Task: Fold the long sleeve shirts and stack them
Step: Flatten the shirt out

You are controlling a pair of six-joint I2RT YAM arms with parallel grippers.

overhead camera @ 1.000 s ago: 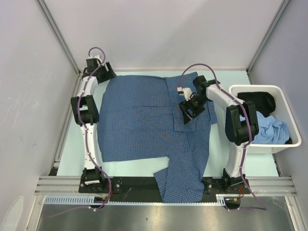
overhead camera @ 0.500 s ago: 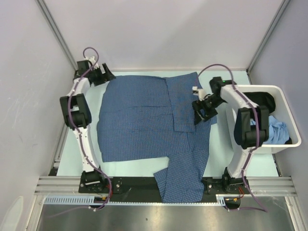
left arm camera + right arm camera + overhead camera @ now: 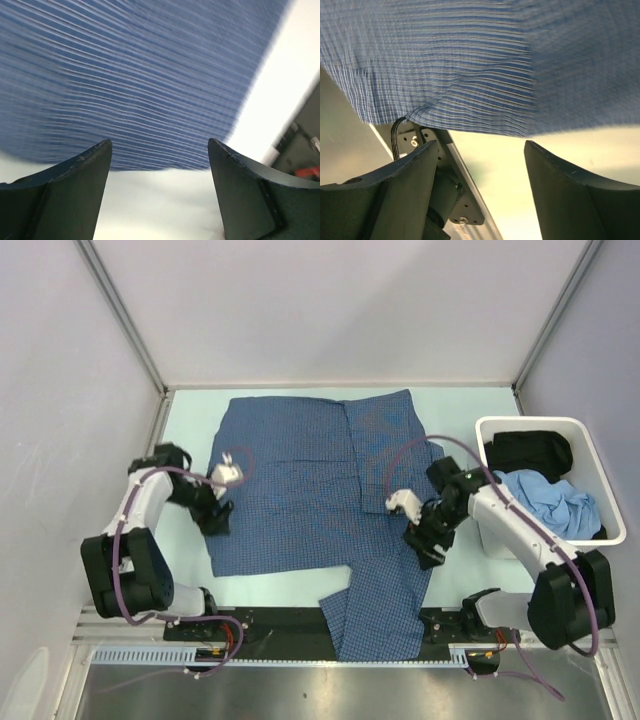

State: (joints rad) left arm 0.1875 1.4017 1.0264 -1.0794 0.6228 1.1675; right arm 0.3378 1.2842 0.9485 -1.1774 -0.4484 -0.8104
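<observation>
The checked blue shirt [image 3: 300, 480] lies spread flat on the desk [image 3: 190, 430], with one sleeve hanging over the near edge. The left gripper [image 3: 214, 518] sits low at the shirt's left edge, jaws wide apart and holding nothing. The right gripper [image 3: 427, 545] is at the shirt's right edge, jaws likewise apart and empty. A white bin [image 3: 482, 430] to the right holds black and light-blue cloth.
</observation>
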